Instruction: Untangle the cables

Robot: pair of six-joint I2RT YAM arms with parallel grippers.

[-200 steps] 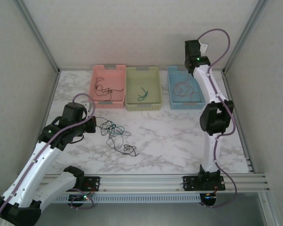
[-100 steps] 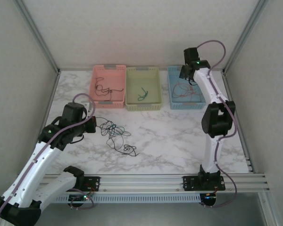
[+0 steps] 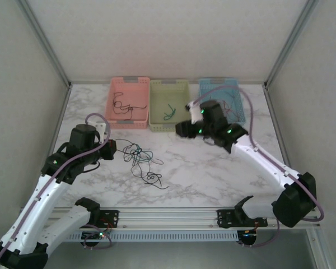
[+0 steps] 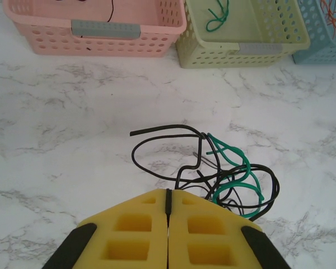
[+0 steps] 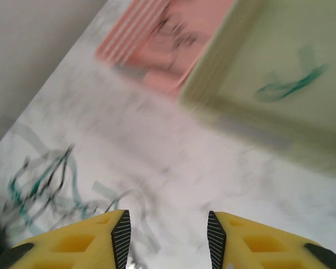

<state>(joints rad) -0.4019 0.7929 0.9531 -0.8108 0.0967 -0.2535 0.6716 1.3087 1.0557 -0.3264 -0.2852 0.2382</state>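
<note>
r claw (image 5: 168, 238) swung back from blue bin (image 3: 242, 101), half-open & empty, toward cables (image 4: 229, 174) that l claw (image 4: 168, 208) pinches shut, prob next strand.

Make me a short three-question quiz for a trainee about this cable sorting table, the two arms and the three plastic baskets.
1. Multiple choice: which perforated plastic basket holds the single loose green cable? A, pink basket; B, pale green basket; C, blue basket.
2. True or false: the right gripper stands open with nothing between its yellow fingers.
3. Fill in: the left gripper is shut on one thin wire from the tangled cables on the marble table; that wire is ___.
Key: 1 B; 2 true; 3 black.
</note>
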